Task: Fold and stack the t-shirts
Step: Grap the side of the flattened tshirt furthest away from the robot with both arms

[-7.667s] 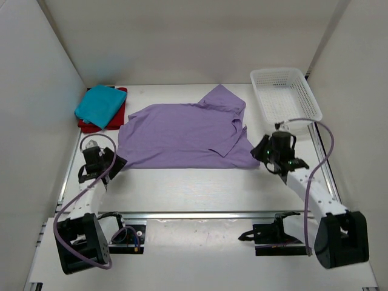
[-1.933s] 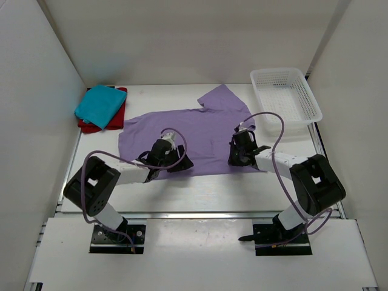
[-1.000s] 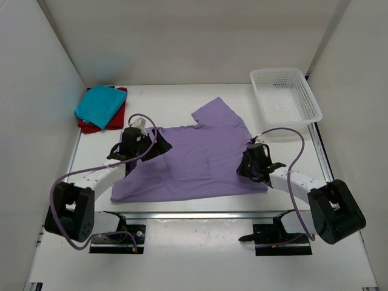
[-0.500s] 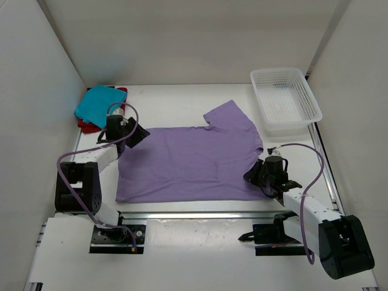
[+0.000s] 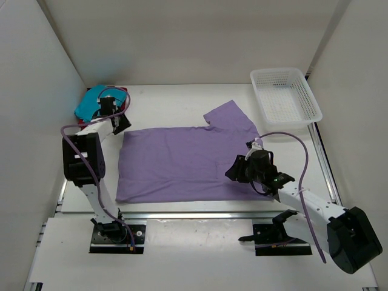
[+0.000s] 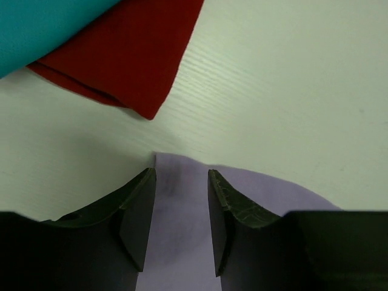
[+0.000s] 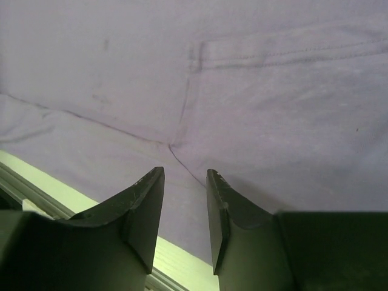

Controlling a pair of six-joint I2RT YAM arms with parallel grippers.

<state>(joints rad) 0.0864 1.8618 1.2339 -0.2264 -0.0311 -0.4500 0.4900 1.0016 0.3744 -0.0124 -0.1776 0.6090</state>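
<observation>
White walls closed in the white table (image 5: 176, 100), where the pale lavender cloth t-shirt (image 5: 182, 163) lay spread flat in the middle. At the far left corner the folded teal-blue t-shirt (image 6: 36, 24) rested on the folded red t-shirt (image 6: 133, 60). The left gripper (image 6: 180, 176) hovered at the lavender shirt's far left corner, jaws narrowly parted, the cloth corner lying between them. The right gripper (image 7: 182, 173) hung over the shirt's near right part, jaws narrowly apart, holding nothing. A white plastic lattice basket (image 5: 290, 120) stood far right.
</observation>
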